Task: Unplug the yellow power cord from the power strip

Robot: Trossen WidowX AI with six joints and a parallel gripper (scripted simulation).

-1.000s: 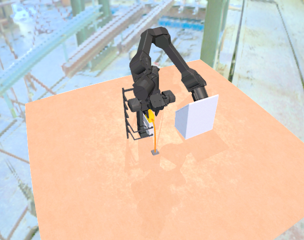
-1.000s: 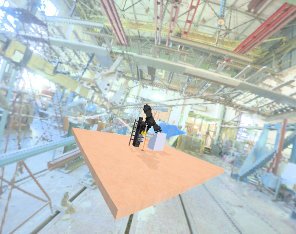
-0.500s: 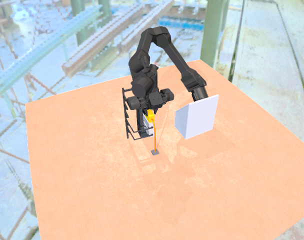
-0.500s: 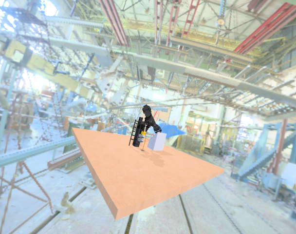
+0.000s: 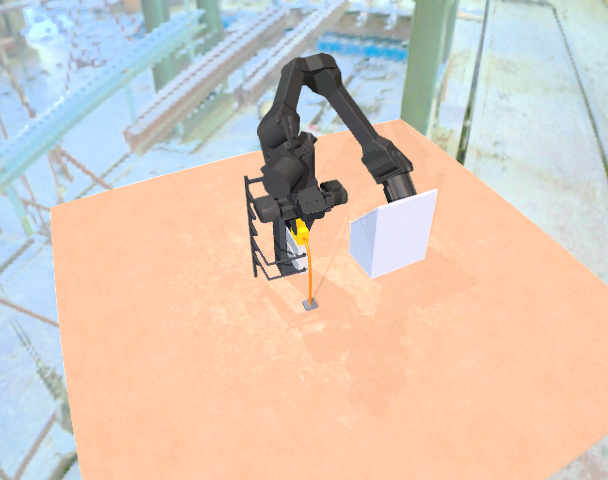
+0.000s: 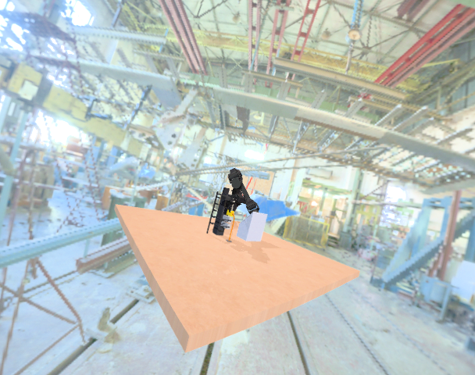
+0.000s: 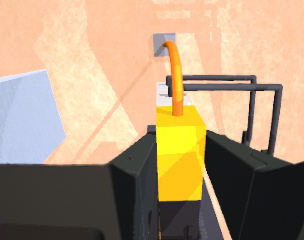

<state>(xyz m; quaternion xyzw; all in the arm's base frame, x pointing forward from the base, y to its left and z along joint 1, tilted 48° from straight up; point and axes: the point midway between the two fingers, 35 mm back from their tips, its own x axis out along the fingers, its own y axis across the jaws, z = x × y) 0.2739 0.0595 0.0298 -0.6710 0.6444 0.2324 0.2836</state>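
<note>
Gripper (image 7: 179,165) sits astride the plug (image 7: 179,150), one dark finger (image 7: 134,185) on each side. In the wrist view we see the left finger touching the yellow face; the right finger (image 7: 242,180) stands just beside the other face with a thin gap showing near the plug's far end. We read the fingers as narrowed onto the plug and holding it.

Plug is a yellow block, seated on the upright strip (image 5: 294,253), whose pale face shows just under it in the top view. We cannot tell from any view whether the prongs have left the socket. Cord (image 5: 310,273) is orange; it leaves the plug's outer end, arcs over and drops to a small grey anchor (image 5: 310,304) on the counter (image 5: 190,361), toward the near edge.

Strip stands near the counter's middle, somewhat toward the far edge. A dark rack (image 5: 252,242) of thin bars stands touching or just beside it on the left-edge side. A white box (image 5: 392,232) stands apart from it toward the right edge, hiding the arm's (image 5: 345,108) foot. The arm rises from behind the box, arches over and comes down on the strip from above.
</note>
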